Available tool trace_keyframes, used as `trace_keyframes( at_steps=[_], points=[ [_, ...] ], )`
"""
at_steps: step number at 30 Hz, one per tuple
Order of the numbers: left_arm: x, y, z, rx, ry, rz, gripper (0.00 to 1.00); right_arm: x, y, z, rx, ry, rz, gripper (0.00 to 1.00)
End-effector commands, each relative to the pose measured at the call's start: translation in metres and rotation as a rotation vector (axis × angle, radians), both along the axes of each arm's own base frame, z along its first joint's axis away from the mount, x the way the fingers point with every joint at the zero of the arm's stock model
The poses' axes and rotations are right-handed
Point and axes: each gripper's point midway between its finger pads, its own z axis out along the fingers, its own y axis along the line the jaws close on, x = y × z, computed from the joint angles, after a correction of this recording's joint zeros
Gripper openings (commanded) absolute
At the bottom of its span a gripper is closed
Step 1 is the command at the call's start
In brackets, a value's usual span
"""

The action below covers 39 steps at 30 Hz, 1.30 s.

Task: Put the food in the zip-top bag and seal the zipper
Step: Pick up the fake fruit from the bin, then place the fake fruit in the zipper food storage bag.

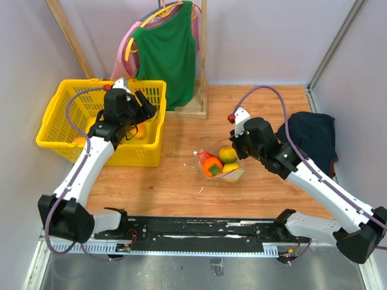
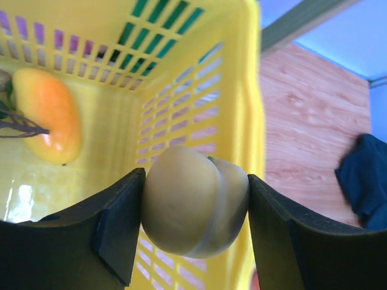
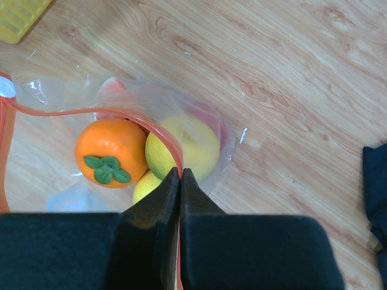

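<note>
**Though partly loaded, not yet sealed**

Finds the zip-top bag (image 1: 221, 164) lying on the wooden table (image 1: 175, 187) between the arms, mouth open, with an orange piece (image 3: 110, 154), a yellow-green piece (image 3: 187, 145) and at least one more yellow bit tucked beneath them.

Pinches the zipper (image 3: 121, 113) at the bag's back right edge with the right gripper (image 3: 181, 175), fingers closed tight on the red-orange strip, apparently to keep the mouth up.

Clamps a pale yellow-green fruit (image 2: 181, 205) in the left gripper (image 2: 196, 208), fingers pressed on both its sides, over the yellow basket (image 1: 54, 130) and well apart from the bag. Leaves at least one orange-yellow piece (image 2: 51, 118) on the basket floor.

Reads as roughly midway. Remaining:
- Carry the held fruit across and drop it in.
- Fetch the rest from the basket.
- Press the zipper closed along its whole length.
</note>
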Motion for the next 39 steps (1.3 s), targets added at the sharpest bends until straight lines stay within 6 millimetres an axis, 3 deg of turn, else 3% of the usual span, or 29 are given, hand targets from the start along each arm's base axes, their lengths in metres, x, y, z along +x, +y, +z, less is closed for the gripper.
trace_keyframes(
  at_steps=[1, 12, 20, 25, 28, 39],
  points=[
    [-0.021, -0.023, 0.042, 0.022, -0.106, -0.110, 0.44, -0.003, 0.006, 0.008, 0.052, -0.019, 0.006, 0.01],
    [-0.078, -0.110, 0.080, 0.050, -0.270, -0.430, 0.44, -0.005, 0.009, 0.010, 0.085, -0.016, 0.013, 0.01],
    [-0.127, -0.185, 0.076, 0.097, -0.379, -0.688, 0.42, -0.004, 0.011, 0.010, 0.095, -0.018, 0.012, 0.01],
    [-0.154, -0.229, 0.065, 0.137, -0.428, -0.823, 0.42, -0.005, 0.010, 0.011, 0.097, -0.021, 0.012, 0.01],
    [-0.165, -0.250, 0.049, 0.183, -0.431, -0.887, 0.43, -0.008, 0.009, 0.012, 0.105, -0.021, 0.015, 0.01],
    [-0.173, -0.282, -0.008, 0.362, -0.416, -0.964, 0.43, -0.013, 0.005, 0.019, 0.130, -0.045, 0.018, 0.01]
  ],
)
